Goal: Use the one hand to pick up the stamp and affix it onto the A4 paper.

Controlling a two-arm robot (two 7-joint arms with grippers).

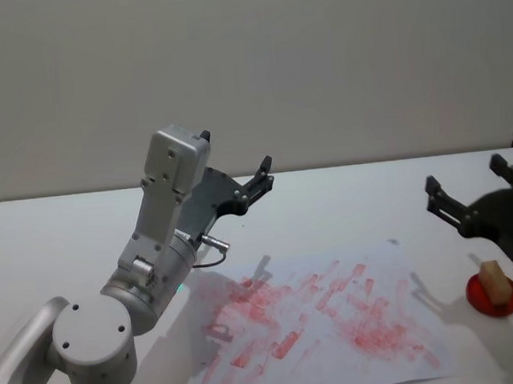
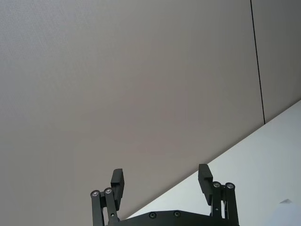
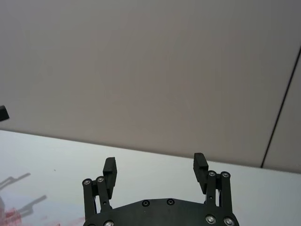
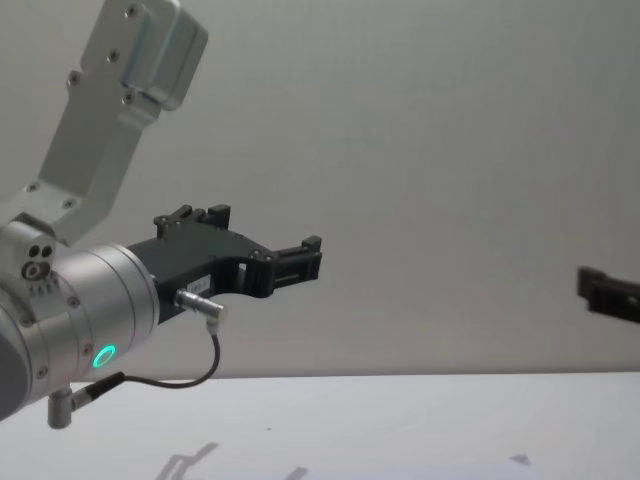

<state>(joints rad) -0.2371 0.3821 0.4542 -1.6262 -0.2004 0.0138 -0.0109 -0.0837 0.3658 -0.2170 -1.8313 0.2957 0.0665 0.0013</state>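
Note:
The stamp [image 1: 495, 282], a tan block, stands on a round red pad [image 1: 484, 299] at the table's right edge. The A4 paper [image 1: 395, 261] lies in the middle of the table, smeared with many red marks. My right gripper [image 1: 471, 182] hangs open above the table just behind the stamp, holding nothing; its fingers [image 3: 109, 167] are spread wide, and it shows at the right edge of the chest view [image 4: 608, 291]. My left gripper [image 1: 261, 176] is raised over the paper's far left side, open and empty, clear of the wall behind; it also shows from the chest [image 4: 298, 261].
The white table [image 1: 55, 234] runs back to a plain grey wall. The left arm's large grey joints [image 1: 94, 334] stand over the near left part of the table. The paper's far right corner [image 1: 392, 241] is slightly lifted.

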